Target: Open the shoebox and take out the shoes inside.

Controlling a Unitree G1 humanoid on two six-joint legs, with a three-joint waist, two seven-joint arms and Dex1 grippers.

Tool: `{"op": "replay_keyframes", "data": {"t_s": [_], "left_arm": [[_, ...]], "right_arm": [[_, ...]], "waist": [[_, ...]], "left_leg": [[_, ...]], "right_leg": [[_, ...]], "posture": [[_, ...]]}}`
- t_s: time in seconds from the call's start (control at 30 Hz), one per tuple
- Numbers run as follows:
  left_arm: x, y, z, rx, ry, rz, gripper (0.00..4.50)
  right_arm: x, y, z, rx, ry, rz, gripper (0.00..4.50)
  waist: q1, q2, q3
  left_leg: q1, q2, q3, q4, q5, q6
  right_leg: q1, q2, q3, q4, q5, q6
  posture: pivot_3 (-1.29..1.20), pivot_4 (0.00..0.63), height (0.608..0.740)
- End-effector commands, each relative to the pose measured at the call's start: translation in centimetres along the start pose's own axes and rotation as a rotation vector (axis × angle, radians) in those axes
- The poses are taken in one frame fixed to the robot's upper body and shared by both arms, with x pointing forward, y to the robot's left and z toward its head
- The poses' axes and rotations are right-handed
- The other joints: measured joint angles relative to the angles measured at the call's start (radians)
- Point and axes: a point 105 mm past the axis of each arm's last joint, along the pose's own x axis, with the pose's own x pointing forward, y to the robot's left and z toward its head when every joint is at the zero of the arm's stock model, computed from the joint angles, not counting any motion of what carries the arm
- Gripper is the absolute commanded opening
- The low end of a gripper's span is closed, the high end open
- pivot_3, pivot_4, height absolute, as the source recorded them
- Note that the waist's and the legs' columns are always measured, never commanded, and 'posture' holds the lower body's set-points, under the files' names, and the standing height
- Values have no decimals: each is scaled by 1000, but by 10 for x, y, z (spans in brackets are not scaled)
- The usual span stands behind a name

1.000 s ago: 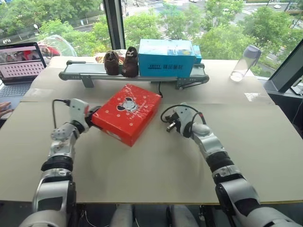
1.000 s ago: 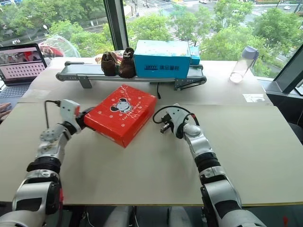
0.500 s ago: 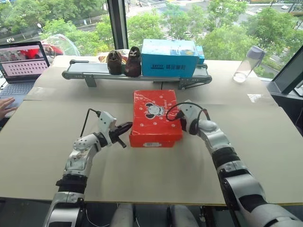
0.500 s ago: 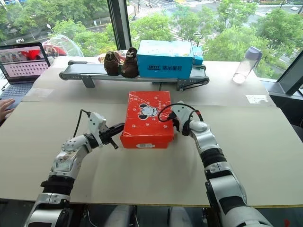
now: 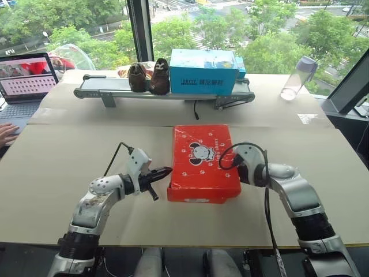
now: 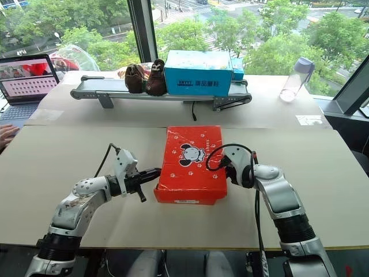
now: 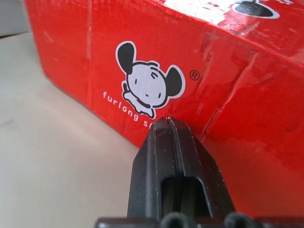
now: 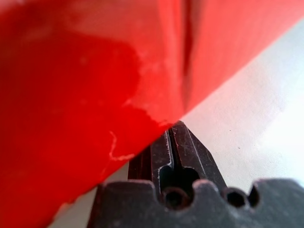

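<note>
The red shoebox (image 5: 203, 164) lies flat on the table with its lid closed and the mouse figure on top. Its short end faces me. My left gripper (image 5: 164, 171) is shut, and its tips touch the box's left side about midway along. The left wrist view shows those closed fingers (image 7: 190, 161) right against the printed mouse on the red wall (image 7: 237, 85). My right gripper (image 6: 226, 167) is shut too and presses against the box's right side. The right wrist view has its tips (image 8: 175, 124) at the red cardboard (image 8: 95, 71). The shoes are in plain view.
A small conveyor (image 5: 115, 88) at the back carries two dark brown shoes (image 5: 147, 78) and a blue box (image 5: 203, 70). A laptop (image 5: 23, 78) and a person's hand (image 5: 7, 134) are at the far left. A clear bottle (image 5: 298, 76) stands back right.
The shoebox has turned from skewed to square and slid nearer to me. Both grippers drew back alongside it, staying shut at its two sides.
</note>
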Motion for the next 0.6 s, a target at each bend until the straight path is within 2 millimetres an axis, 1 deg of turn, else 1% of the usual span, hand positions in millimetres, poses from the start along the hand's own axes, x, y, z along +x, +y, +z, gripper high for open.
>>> {"op": "replay_keyframes", "data": {"t_s": [0.03, 0.13, 0.2, 0.3, 0.4, 0.5, 0.6], "left_arm": [[-8, 6, 17, 41, -28, 5, 0], [-29, 31, 24, 92, -13, 92, 0], [-42, 44, 30, 123, -12, 131, 0], [-54, 54, 38, 159, -15, 154, 0], [-66, 51, 53, 182, -38, 114, 0], [-87, 36, 68, 195, -30, 6, 0], [-108, 18, 83, 164, -16, -98, 0]], "right_arm": [[0, -9, -2, -33, -9, -16, 53], [-14, -29, -3, -30, -7, -65, 53], [-22, -40, -3, -30, -9, -89, 53], [-32, -49, -1, -44, -7, -91, 53], [-44, -50, 12, -42, -44, -46, 53], [-57, -38, 21, -74, -65, 71, 53], [-64, -33, 19, -75, -45, 139, 53]], "waist": [[-1, 0, 0], [0, 0, 0], [1, 0, 0], [6, 0, 0], [4, 0, 1], [1, 0, 2], [-6, 1, 3]], "left_leg": [[0, 0, 0, 1, 0, 0], [0, 1, 0, 2, 0, 0], [-1, 1, 0, 3, 0, 0], [-1, 1, 0, 3, 0, 0], [-5, 0, 0, 4, 0, 0], [-7, 1, 0, 4, 0, 0], [-8, 2, 0, 4, 0, 0]], "right_leg": [[0, 0, 0, 0, 0, 0], [0, 1, 0, 0, 0, 0], [0, 1, 0, 0, 1, 0], [0, 1, 0, 0, 1, 0], [-2, 0, 0, -1, 1, 0], [-4, 0, 0, -1, 1, 0], [-5, 1, 0, -1, 1, 0]], "posture": [[0, 150, 740], [0, 150, 740], [0, 150, 740], [0, 150, 740], [0, 150, 740], [0, 150, 740], [0, 150, 740]]}}
